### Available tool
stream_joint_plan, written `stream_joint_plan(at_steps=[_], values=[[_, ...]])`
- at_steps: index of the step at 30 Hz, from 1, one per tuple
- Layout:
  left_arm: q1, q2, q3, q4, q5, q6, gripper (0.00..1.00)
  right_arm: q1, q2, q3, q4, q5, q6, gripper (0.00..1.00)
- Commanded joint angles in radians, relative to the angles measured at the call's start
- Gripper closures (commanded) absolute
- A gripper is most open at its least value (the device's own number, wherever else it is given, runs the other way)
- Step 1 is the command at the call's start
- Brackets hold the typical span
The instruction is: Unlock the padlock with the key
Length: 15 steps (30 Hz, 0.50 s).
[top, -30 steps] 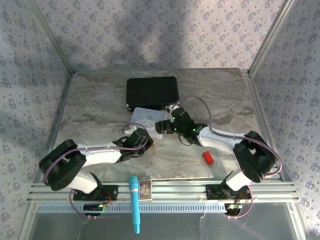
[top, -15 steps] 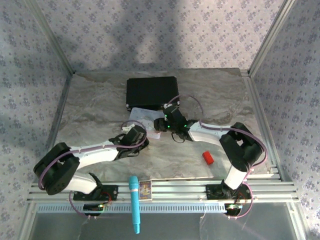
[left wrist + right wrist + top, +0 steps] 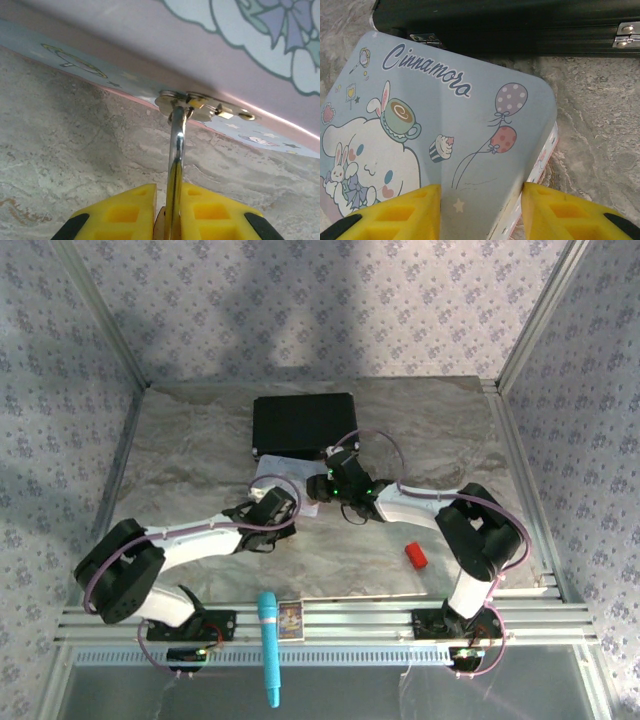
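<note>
In the left wrist view my left gripper (image 3: 169, 194) is shut on the padlock (image 3: 176, 145). Its thin silver shackle rises from between the yellow fingers, and a sliver of brass body shows low between them. The shackle hooks through the small metal hasp (image 3: 200, 106) on the pale blue tin (image 3: 150, 30). My right gripper (image 3: 481, 192) clamps a corner of the tin (image 3: 470, 115), one yellow finger on each side. From above, the left gripper (image 3: 290, 508) and the right gripper (image 3: 322, 486) meet at the tin (image 3: 283, 472). The key is out of view.
A black case (image 3: 305, 425) lies right behind the tin. A red cylinder (image 3: 415, 556) sits on the table to the right. A teal handle (image 3: 268, 645) and a small box (image 3: 291, 619) rest on the front rail. Patterned walls enclose the table.
The right gripper has just closed on the tin's corner. The left gripper edged to the left.
</note>
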State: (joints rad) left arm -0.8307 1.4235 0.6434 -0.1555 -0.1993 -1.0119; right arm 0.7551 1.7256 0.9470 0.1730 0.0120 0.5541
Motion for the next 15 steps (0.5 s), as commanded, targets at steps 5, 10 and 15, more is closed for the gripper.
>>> stream_joint_plan(at_steps=[5,10,15], values=[[-0.054,0.055,0.066,-0.134,-0.11,0.025,0.78,-0.013,0.055,-0.049,-0.126,0.074,0.007,0.55],[-0.06,0.066,0.076,-0.18,-0.138,0.021,0.84,-0.013,0.06,-0.055,-0.119,0.072,0.011,0.55],[-0.058,0.086,0.131,-0.349,-0.246,0.067,0.88,-0.015,0.056,-0.061,-0.121,0.077,0.009,0.55]])
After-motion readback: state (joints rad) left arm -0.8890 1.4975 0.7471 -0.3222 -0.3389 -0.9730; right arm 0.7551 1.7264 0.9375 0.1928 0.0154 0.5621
